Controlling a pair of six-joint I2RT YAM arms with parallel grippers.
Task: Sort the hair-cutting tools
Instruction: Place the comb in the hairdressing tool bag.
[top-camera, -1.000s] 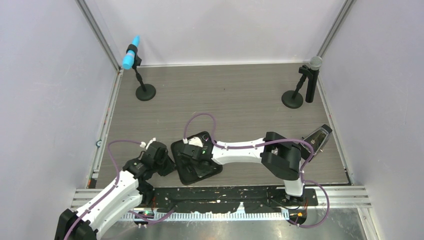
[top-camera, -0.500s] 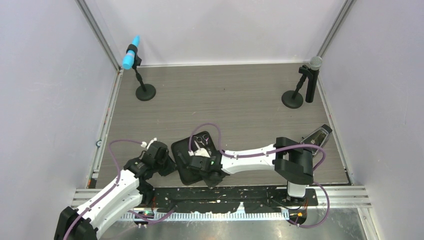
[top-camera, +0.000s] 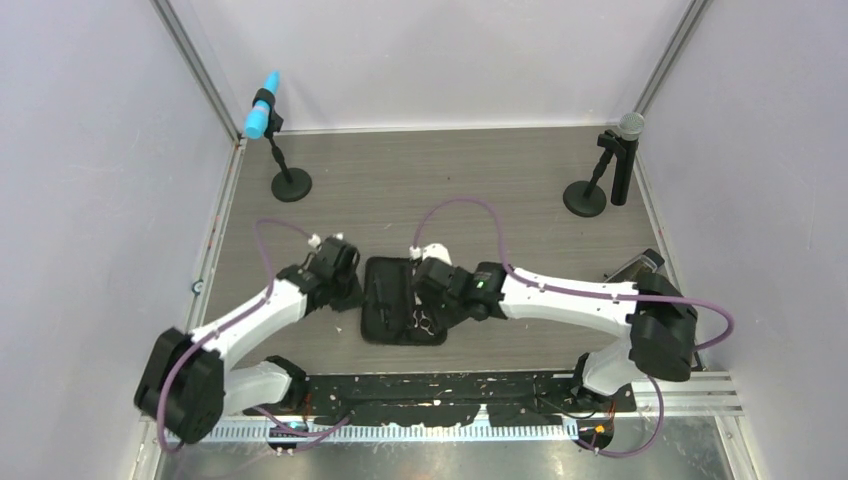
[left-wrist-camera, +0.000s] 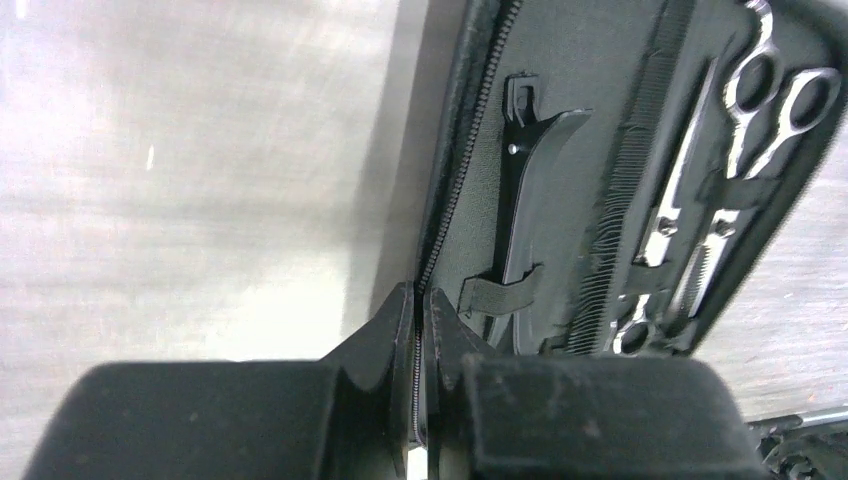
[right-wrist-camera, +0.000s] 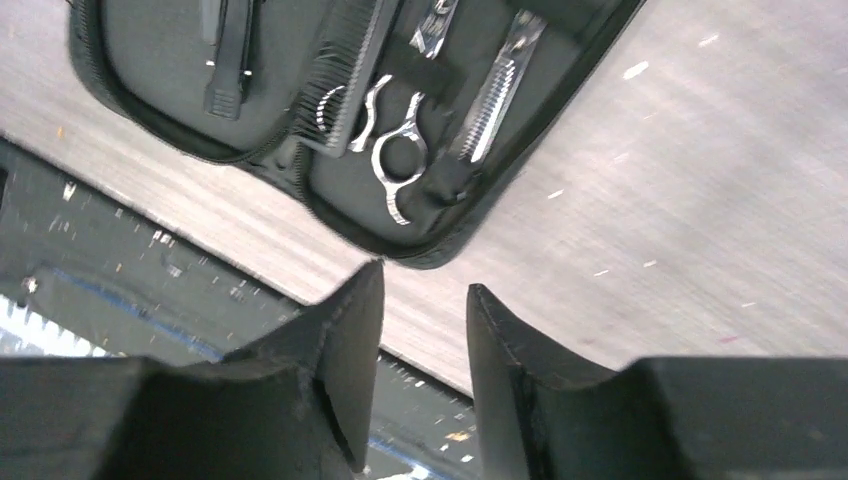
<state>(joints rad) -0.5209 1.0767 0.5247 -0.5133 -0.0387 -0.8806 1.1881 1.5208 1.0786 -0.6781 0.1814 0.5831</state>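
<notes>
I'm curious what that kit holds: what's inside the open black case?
Inside the case: a black clip, a black comb and two silver scissors, each held under an elastic strap. The straps cover part of each tool; anything beneath them can't be seen.

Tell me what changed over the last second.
The left gripper, jaws shut on the zip edge of the case, reached forward, dragging the case a little away from the near edge and turning it square to the table. The right gripper left the middle of the case for its right edge; its jaws now stand open, holding nothing. The blue microphone and grey microphone stayed put.
</notes>
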